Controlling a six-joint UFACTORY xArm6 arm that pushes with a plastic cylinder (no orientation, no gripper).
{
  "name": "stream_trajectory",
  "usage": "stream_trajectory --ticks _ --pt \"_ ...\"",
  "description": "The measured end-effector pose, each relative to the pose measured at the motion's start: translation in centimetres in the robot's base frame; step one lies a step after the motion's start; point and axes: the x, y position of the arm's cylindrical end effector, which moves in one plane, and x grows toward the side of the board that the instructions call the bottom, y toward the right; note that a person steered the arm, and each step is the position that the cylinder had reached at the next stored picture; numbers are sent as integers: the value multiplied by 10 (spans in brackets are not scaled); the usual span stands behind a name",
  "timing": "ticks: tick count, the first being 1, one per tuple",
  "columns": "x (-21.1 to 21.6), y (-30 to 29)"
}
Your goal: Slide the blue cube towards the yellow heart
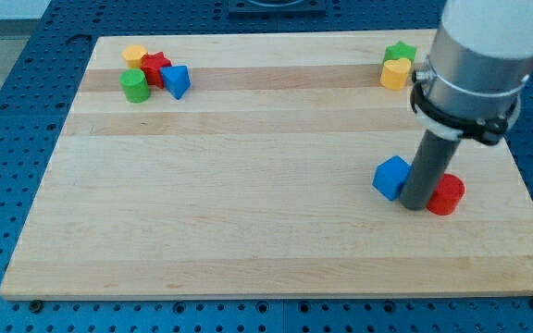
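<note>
The blue cube (391,177) lies at the right of the wooden board (248,231). My tip (415,206) stands just right of it, touching or nearly touching its right side, with a red cylinder (447,195) just to the right of the rod. The yellow heart (396,73) sits near the top right corner, with a green star (400,52) just above it. The heart is well above the blue cube in the view.
A cluster at the top left holds a yellow block (134,55), a red star (155,68), a green cylinder (134,86) and a blue triangular block (176,81). The arm's grey body (479,65) hangs over the top right edge.
</note>
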Motion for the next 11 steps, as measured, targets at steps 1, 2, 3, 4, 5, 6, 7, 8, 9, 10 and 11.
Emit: stream_trajectory --ticks 1,2,3,4,5,6,7,8,9,10,11 --pt "-27 0" --pt "-38 -2" --pt "11 -29" --pt "19 -36" --pt "19 -41" --pt "-14 -43" --pt "-51 -43" --pt "-83 -43" --pt "-116 -43" --pt "-148 -43" --pt "-180 -43"
